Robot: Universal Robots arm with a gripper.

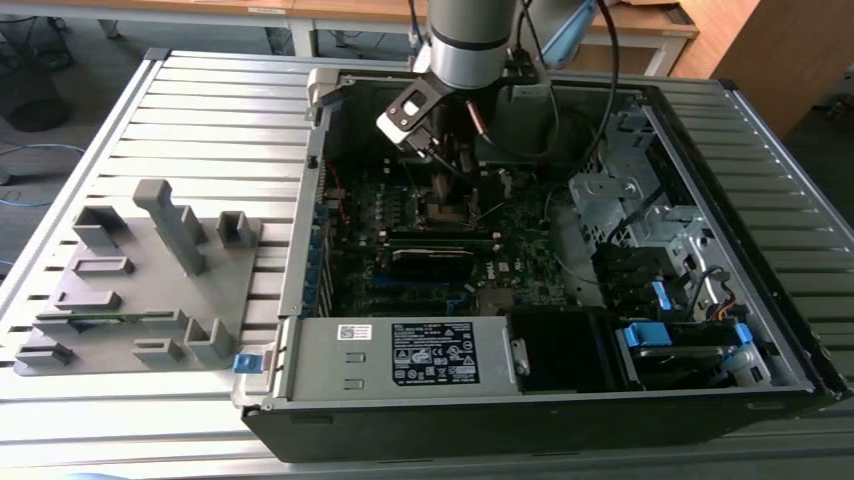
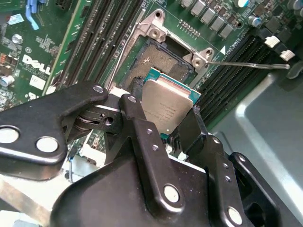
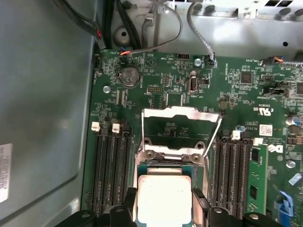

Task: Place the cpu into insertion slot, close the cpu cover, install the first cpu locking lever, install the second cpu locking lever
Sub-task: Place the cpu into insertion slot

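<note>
The gripper [image 2: 166, 100] is clenched on the cpu [image 2: 168, 111], one black finger [image 2: 137, 94] pressing one edge of the chip and the other finger pressing the opposite edge. In the second wrist view the chip's dull silver top faces up, and it hangs tilted just above the near side of the insertion slot [image 2: 163, 59], whose dark contact field lies bare and open. In the first wrist view the gripper [image 3: 164, 195] holds the cpu [image 3: 163, 198] over the socket, and the cpu cover [image 3: 182, 113] is swung open beyond it, so green board shows through its square window. A thin wire lever [image 3: 143, 135] runs along one side of the cover and a second along the other side. In the second wrist view one such lever [image 2: 246, 65] stretches free across the black memory slots [image 2: 227, 85]. Rows of these slots flank the socket on the motherboard [image 3: 165, 75]. In the exterior view the gripper [image 1: 445, 180] reaches down into the open computer case [image 1: 534, 415] over the middle of the board, well apart from the labelled power supply box [image 1: 400, 350]. A grey fixture block [image 1: 134, 280] sits on the slatted table [image 1: 214, 110] at the exterior view's left.
</note>
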